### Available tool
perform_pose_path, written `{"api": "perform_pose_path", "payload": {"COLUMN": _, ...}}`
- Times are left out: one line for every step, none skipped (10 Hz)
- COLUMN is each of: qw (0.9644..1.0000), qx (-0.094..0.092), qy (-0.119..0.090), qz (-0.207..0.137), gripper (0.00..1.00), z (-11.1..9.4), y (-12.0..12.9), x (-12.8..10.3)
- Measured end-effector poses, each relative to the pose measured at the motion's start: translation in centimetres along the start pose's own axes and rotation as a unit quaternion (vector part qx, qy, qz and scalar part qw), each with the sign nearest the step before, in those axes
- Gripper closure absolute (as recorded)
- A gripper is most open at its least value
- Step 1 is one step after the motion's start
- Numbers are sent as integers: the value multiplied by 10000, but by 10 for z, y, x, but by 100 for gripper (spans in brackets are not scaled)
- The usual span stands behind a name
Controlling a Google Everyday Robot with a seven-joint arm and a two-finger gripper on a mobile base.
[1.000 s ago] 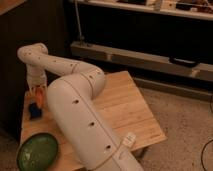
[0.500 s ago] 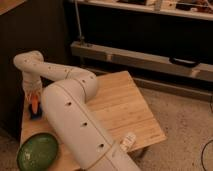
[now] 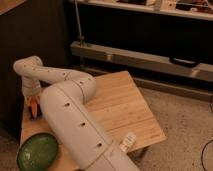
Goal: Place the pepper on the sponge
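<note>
The white arm [image 3: 75, 125] reaches over the wooden worktop [image 3: 120, 105], past the green plate [image 3: 37, 151]. Its gripper [image 3: 33, 107] has sunk lower at the left edge within 1 second, fingers closed on the orange pepper [image 3: 34, 105]. The sponge is hidden beneath, so release looks near. The small box [image 3: 128, 141] has an unreadable label.

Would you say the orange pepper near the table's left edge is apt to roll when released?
The pepper, at the gripper by the table's left edge, looks small, so probably light. Its elongated, tapered shape suggests it might roll in a curve if nudged.
</note>
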Motion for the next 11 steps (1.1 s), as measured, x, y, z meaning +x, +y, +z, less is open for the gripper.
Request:
{"api": "perform_pose_path", "payload": {"qw": 10000, "qx": 29, "qy": 47, "qz": -17, "gripper": 56, "z": 8, "y": -1, "x": 1}}
{"api": "perform_pose_path", "payload": {"qw": 9999, "qx": 54, "qy": 96, "qz": -35, "gripper": 56, "z": 14, "y": 0, "x": 2}}
{"api": "perform_pose_path", "payload": {"qw": 9999, "qx": 71, "qy": 129, "qz": -50, "gripper": 56, "z": 18, "y": 0, "x": 3}}
{"api": "perform_pose_path", "payload": {"qw": 9998, "qx": 89, "qy": 163, "qz": -71, "gripper": 53, "z": 20, "y": 1, "x": 4}}
{"api": "perform_pose_path", "payload": {"qw": 9998, "qx": 92, "qy": 174, "qz": -89, "gripper": 46, "z": 21, "y": 2, "x": 4}}
{"api": "perform_pose_path", "payload": {"qw": 9997, "qx": 98, "qy": 189, "qz": -106, "gripper": 37, "z": 21, "y": 3, "x": 4}}
{"api": "perform_pose_path", "payload": {"qw": 9997, "qx": 96, "qy": 208, "qz": -124, "gripper": 25, "z": 22, "y": 4, "x": 5}}
{"api": "perform_pose_path", "payload": {"qw": 9996, "qx": 94, "qy": 213, "qz": -139, "gripper": 20, "z": 21, "y": 6, "x": 5}}
{"api": "perform_pose_path", "payload": {"qw": 9996, "qx": 105, "qy": 220, "qz": -147, "gripper": 20, "z": 22, "y": 6, "x": 5}}
{"api": "perform_pose_path", "payload": {"qw": 9996, "qx": 143, "qy": 213, "qz": -149, "gripper": 20, "z": 20, "y": 6, "x": 5}}
{"api": "perform_pose_path", "payload": {"qw": 9996, "qx": 210, "qy": 177, "qz": -104, "gripper": 20, "z": 15, "y": 3, "x": 6}}
